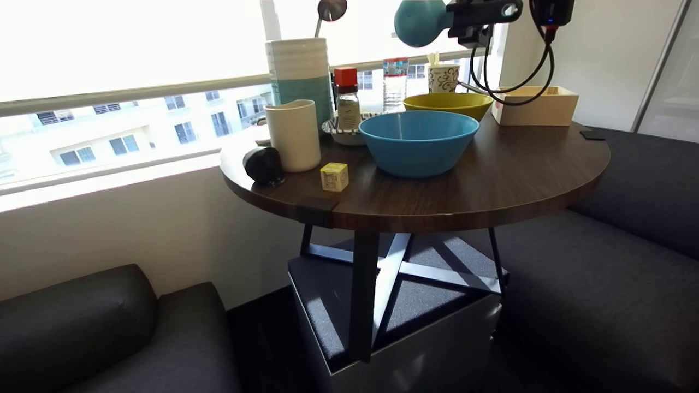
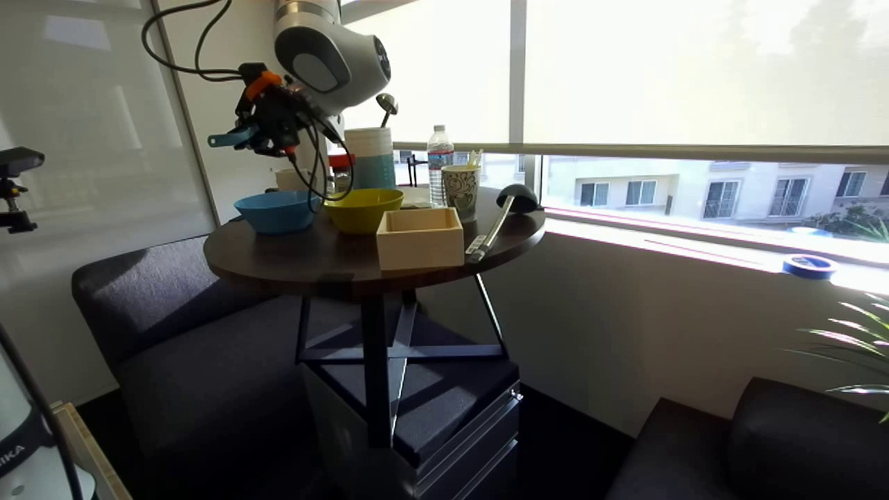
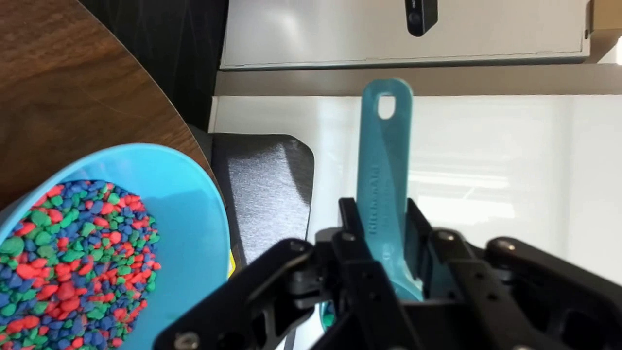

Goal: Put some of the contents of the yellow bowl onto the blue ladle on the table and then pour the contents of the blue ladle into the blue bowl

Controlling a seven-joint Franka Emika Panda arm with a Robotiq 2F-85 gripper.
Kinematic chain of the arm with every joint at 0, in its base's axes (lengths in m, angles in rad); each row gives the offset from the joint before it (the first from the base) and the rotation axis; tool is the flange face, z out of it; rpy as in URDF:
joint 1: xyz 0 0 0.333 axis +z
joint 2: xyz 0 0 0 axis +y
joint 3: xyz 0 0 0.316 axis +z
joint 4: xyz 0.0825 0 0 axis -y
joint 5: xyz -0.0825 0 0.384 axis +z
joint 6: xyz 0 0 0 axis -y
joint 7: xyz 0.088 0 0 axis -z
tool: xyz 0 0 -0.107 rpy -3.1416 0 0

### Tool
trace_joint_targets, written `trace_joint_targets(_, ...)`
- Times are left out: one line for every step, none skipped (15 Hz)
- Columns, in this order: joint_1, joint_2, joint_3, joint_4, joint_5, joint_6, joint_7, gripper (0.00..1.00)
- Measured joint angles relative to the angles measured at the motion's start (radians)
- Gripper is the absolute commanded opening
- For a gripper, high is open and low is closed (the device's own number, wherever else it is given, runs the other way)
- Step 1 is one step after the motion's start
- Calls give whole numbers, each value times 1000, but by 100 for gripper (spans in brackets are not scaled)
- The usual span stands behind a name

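Observation:
My gripper (image 3: 380,209) is shut on the handle of the blue ladle (image 3: 384,170). The gripper also shows in both exterior views (image 1: 471,37) (image 2: 258,128). It holds the ladle in the air. In an exterior view the ladle's cup (image 1: 419,23) hangs well above the blue bowl (image 1: 419,150). In the wrist view the fingers hide most of the cup; a sliver shows green pebbles in it. There the blue bowl (image 3: 194,248) holds red, green and blue pebbles. The yellow bowl (image 1: 445,102) (image 2: 364,212) stands beside the blue bowl on the table (image 1: 535,158); its contents are hidden.
A cream box (image 1: 538,106), patterned cup (image 1: 443,79), water bottle (image 1: 395,90), red-capped jar (image 1: 348,112) and tall crock (image 1: 300,68) stand around the bowls. A white cup (image 1: 295,139), black object (image 1: 263,165) and block (image 1: 334,177) are near the edge. A dark ladle (image 2: 517,198) lies beside the box.

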Motion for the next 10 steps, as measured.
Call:
trace_joint_targets(0,1,0,0,-1,0,0,24)
trace_joint_targets(0,1,0,0,-1,0,0,24)
trace_joint_targets(0,1,0,0,-1,0,0,24)
trace_joint_targets(0,1,0,0,-1,0,0,24)
trace_joint_targets(0,1,0,0,-1,0,0,6)
trace_joint_targets(0,1,0,0,-1,0,0,6)
trace_joint_targets(0,1,0,0,-1,0,0,6)
trace_joint_targets(-1,1,0,0,1,0,0,6)
trace_joint_targets(-3,2,0,0,3,-1,0,6)
trace_joint_targets(-5,4,-2,0,4,-2,0,6)
